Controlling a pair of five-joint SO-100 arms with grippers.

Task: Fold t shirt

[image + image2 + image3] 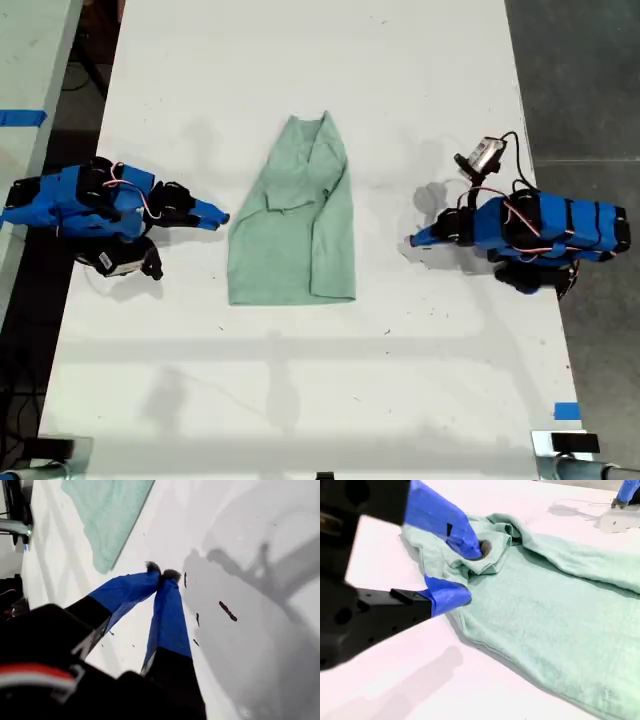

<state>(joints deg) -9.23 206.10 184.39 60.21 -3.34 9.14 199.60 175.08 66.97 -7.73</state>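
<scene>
Cloth of the t shirt [295,225] is being shown in the exterior view, lying partly folded in the middle of the table [300,400]. My second gripper [215,213] is being held just beside its edge on that view's left, and my first gripper [415,240] apart on the right.

In the first wrist view, the jaws are being pressed together on nothing, well clear of the garment.

In the second wrist view, the jaws are being held spread at bunched fabric. Several layers are probably being risked in one pinch, so the existing fold could be dragged askew.
</scene>
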